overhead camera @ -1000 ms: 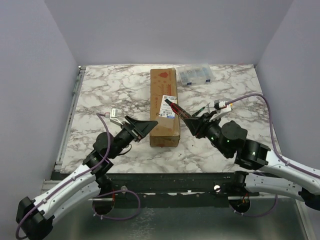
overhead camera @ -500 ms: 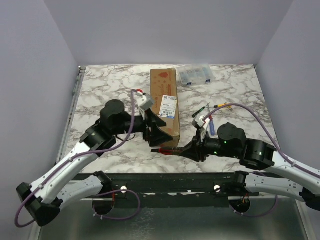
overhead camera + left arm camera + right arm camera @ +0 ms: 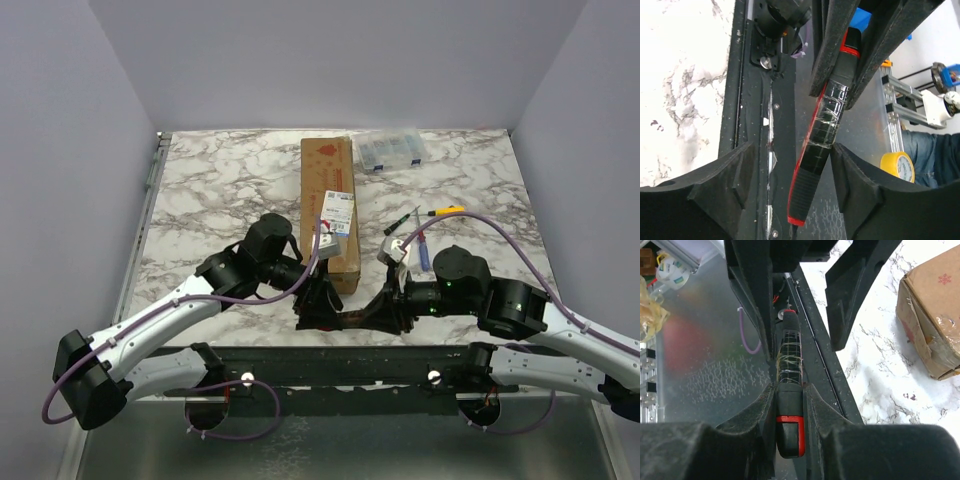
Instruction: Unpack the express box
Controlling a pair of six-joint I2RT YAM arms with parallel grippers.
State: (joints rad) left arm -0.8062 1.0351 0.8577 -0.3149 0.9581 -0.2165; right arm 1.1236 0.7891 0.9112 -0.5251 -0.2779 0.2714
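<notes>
The express box, a long brown carton with a white label, lies lengthwise at the table's middle; one of its corners shows in the right wrist view. At the table's front edge, just below the box, my right gripper is shut on the rear end of a black-and-red utility knife wrapped in clear tape. My left gripper faces it, open. Its jaws straddle the knife's other end: one finger sits against the handle, the other stands well apart.
A clear plastic organiser case sits at the back, right of the box. A yellow-handled tool, a green one and a blue pen lie right of the box. The black front rail runs under both grippers.
The right gripper carried the knife from above the box down to the front edge. The left arm swung right to meet it, and its jaws narrowed slightly around the knife.
</notes>
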